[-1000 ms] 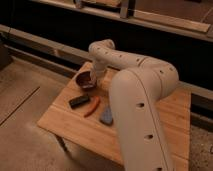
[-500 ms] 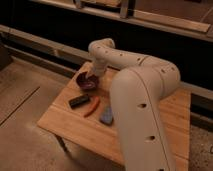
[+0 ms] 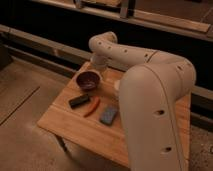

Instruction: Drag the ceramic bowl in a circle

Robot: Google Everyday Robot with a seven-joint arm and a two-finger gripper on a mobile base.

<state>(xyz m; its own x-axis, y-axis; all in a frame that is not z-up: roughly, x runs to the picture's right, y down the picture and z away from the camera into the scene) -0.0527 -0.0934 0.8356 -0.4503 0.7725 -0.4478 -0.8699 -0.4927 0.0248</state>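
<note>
A dark reddish-brown ceramic bowl [image 3: 88,80] sits near the back left of the wooden table [image 3: 80,127]. My white arm reaches from the right foreground over the table and bends down above the bowl. The gripper [image 3: 99,76] hangs well above the bowl, mostly hidden by the wrist.
In front of the bowl lie a black rectangular object [image 3: 79,101], an orange elongated object [image 3: 92,106] and a grey-blue sponge-like block [image 3: 108,115]. A dark wall with rails runs behind the table. Concrete floor lies to the left.
The bowl and the gripper have shifted slightly; otherwise the scene looks the same.
</note>
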